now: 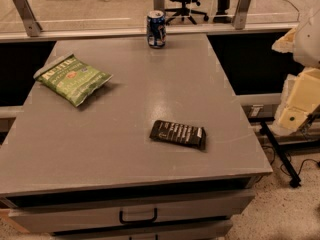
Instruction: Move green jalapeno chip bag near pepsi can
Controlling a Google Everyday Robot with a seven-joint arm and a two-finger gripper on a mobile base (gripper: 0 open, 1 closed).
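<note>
The green jalapeno chip bag [73, 78] lies flat on the left side of the grey table [150, 99]. The pepsi can [156, 29] stands upright at the table's far edge, right of centre. The bag and the can are far apart. My gripper [292, 116] is at the cream-coloured end of the arm, off the table's right side, away from both the bag and the can. It holds nothing that I can see.
A flat black rectangular packet [178, 134] lies at the front right of the table. A drawer with a black handle [137, 216] is below the front edge. A railing with metal posts [243, 6] runs behind the table. Office chairs stand beyond it.
</note>
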